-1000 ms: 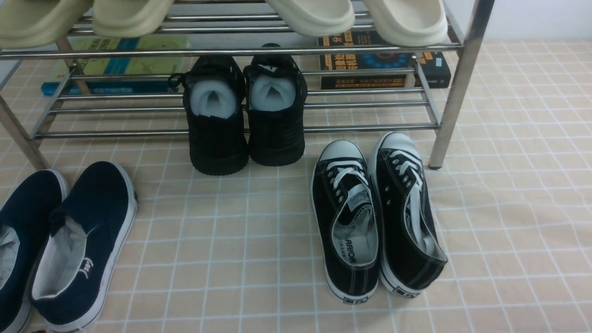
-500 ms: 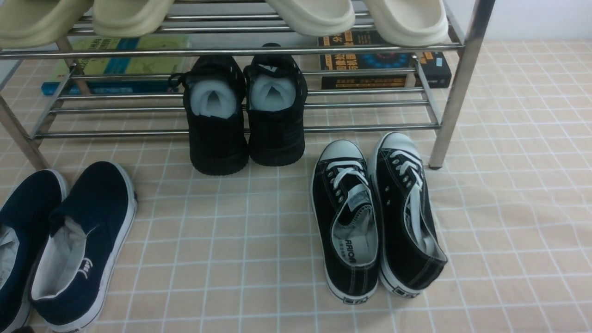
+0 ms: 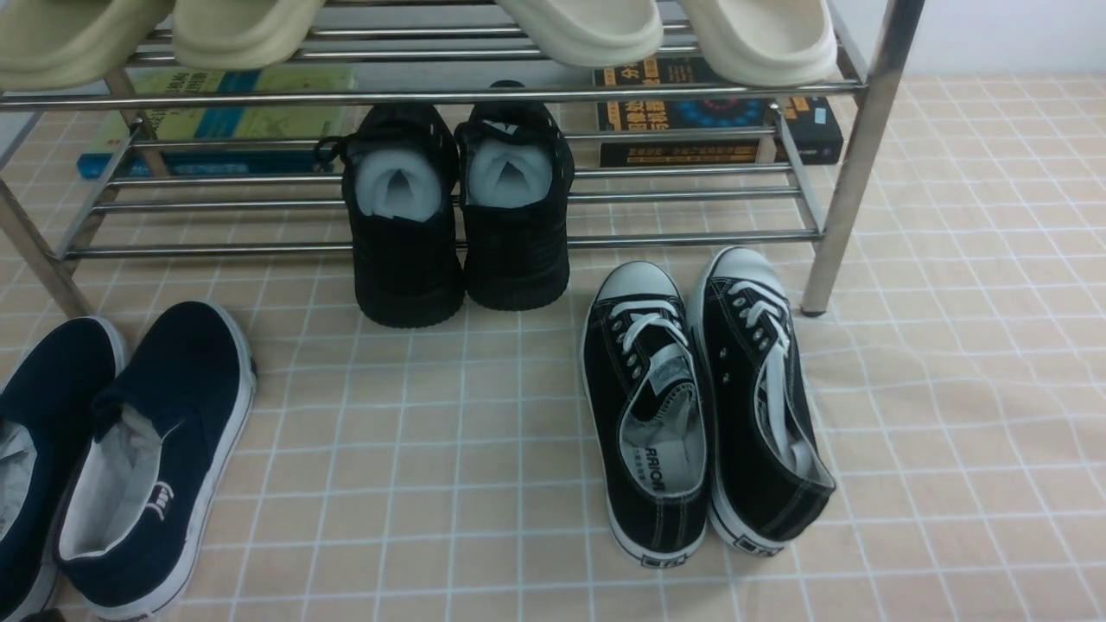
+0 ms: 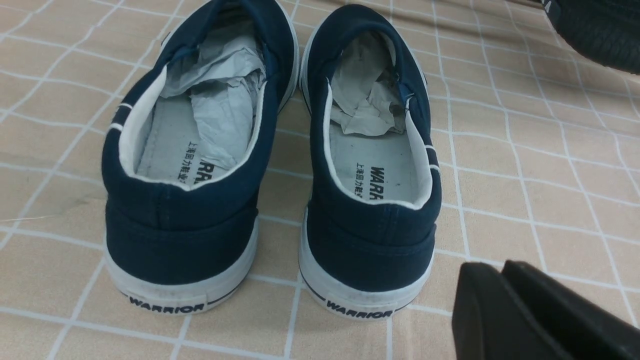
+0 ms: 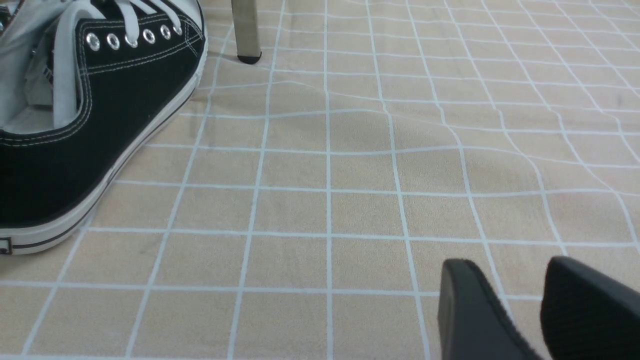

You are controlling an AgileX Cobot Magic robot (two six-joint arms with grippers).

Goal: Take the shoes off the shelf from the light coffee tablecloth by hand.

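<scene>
Navy slip-ons (image 3: 130,458) sat near-left on tablecloth (image 3: 950,389), off steel rack (image 3: 851,173). Left end effector (image 4: 505,295) pressed together; right end effector (image 5: 520,305) spread slightly. Risk: grabbing black mesh sneakers (image 3: 458,216) instead.

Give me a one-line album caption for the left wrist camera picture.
Navy blue slip-ons marked WARRIOR, stuffed with paper, sit side by side on the checked tan tablecloth, heels toward the left gripper.

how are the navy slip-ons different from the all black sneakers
The navy slip-ons lie flat on the tablecloth, off the shelf; the black sneakers lean on its lower bars. The slip-ons have white soles and no laces; the sneakers are black throughout. Both pairs sit side by side, stuffed with paper.
</scene>
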